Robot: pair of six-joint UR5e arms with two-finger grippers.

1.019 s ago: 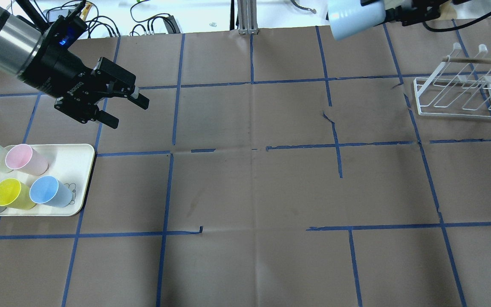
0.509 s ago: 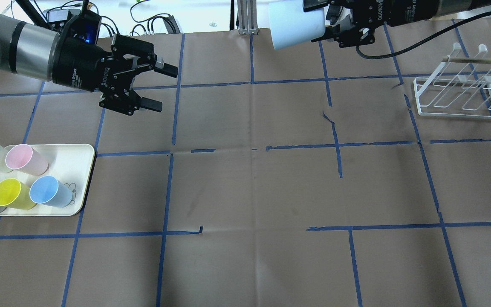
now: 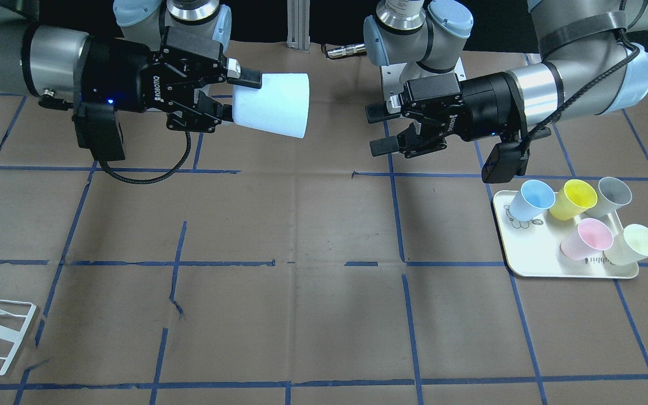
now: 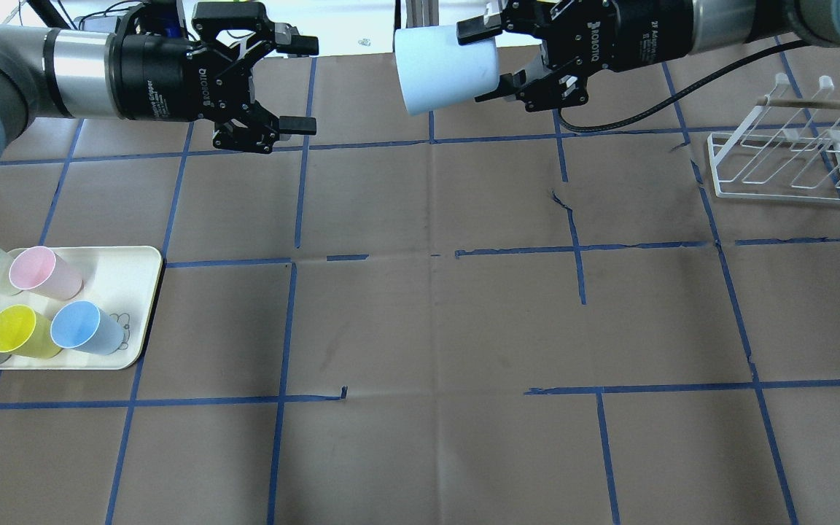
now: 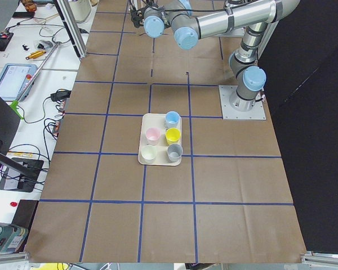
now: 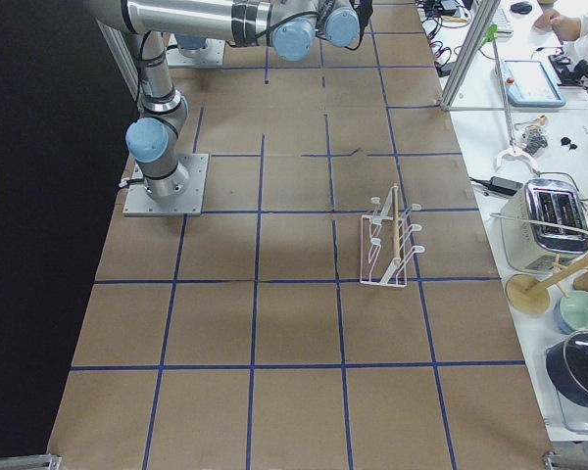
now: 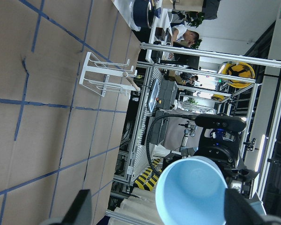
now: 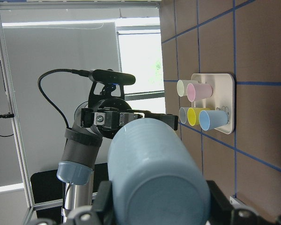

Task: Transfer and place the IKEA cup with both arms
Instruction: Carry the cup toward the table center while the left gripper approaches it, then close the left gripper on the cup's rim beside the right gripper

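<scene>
R gripper clamps small pale-blue tapered plastic cup sideways; L gripper, jaws spread, faces it, apart. Cream tray w/ five cups L side; white wire rack R side.

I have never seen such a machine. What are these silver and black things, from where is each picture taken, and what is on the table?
They are a robot's left arm and right arm at a table with brown paper and blue tape lines. Two cameras look down, one from high above the table, one facing the robot; two look from the table's ends; one sits on each wrist. The right gripper holds a pale blue cup sideways in the air. The left gripper is open, facing that cup. On the table stand a tray with five cups and a white wire rack.
</scene>
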